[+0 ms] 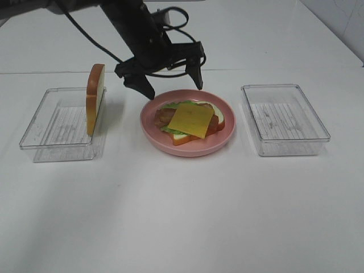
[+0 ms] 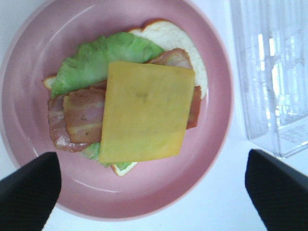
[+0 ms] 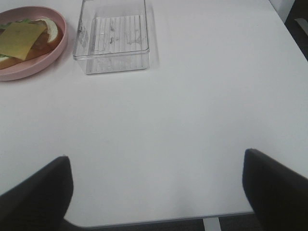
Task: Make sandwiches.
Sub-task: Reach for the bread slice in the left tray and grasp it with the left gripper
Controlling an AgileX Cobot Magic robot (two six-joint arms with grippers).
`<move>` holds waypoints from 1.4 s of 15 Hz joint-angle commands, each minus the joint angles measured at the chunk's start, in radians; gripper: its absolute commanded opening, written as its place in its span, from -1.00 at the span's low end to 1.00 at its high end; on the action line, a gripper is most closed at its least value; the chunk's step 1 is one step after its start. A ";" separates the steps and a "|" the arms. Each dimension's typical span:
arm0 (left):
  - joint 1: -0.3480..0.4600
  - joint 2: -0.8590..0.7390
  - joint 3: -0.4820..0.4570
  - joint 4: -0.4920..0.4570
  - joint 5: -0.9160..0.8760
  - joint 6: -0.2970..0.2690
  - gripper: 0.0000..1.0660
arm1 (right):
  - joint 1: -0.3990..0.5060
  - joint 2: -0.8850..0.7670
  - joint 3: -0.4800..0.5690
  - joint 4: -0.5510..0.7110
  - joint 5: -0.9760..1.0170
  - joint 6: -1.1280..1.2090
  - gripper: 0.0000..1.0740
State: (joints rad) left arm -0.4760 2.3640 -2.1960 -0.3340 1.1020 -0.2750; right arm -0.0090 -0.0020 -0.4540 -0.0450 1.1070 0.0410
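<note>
An open-faced sandwich stack [image 1: 190,120] lies on the round pink plate [image 1: 187,149]: a white bread slice, green lettuce [image 2: 96,60], reddish-brown bacon strips [image 2: 79,115] and a yellow cheese square [image 2: 144,110] on top. A second brown-crusted bread slice [image 1: 94,98] stands on edge in the left clear tray [image 1: 57,133]. My left gripper [image 1: 174,90] is open and empty, hovering over the plate's far edge; in the left wrist view [image 2: 153,192] its fingers straddle the stack from above. My right gripper [image 3: 155,192] is open and empty over bare table, outside the exterior view.
An empty clear tray [image 1: 284,119] stands to the right of the plate and also shows in the right wrist view [image 3: 111,38]. The left arm and its cables [image 1: 136,28] reach in from the back left. The table's front edge [image 3: 159,219] lies near the right gripper.
</note>
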 commanded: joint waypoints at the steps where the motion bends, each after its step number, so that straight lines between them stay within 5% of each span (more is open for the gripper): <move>1: -0.006 -0.034 -0.088 0.032 0.117 0.005 0.80 | -0.006 -0.034 0.004 0.005 -0.009 -0.007 0.70; 3: -0.006 -0.077 -0.206 0.116 0.217 -0.016 0.80 | -0.006 -0.034 0.004 0.005 -0.009 -0.007 0.70; 9: 0.002 -0.205 -0.203 0.228 0.217 -0.037 0.80 | -0.006 -0.034 0.004 0.005 -0.009 -0.007 0.70; 13: 0.009 -0.296 -0.029 0.344 0.217 -0.054 0.79 | -0.006 -0.034 0.004 0.005 -0.009 -0.007 0.70; 15: 0.055 -0.321 0.071 0.326 0.217 -0.084 0.79 | -0.006 -0.034 0.004 0.005 -0.009 -0.007 0.70; 21: 0.153 -0.321 0.099 0.298 0.217 -0.123 0.79 | -0.006 -0.034 0.004 0.005 -0.009 -0.007 0.70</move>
State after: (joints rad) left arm -0.3240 2.0530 -2.1050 -0.0320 1.2220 -0.3910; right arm -0.0090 -0.0020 -0.4540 -0.0450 1.1070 0.0410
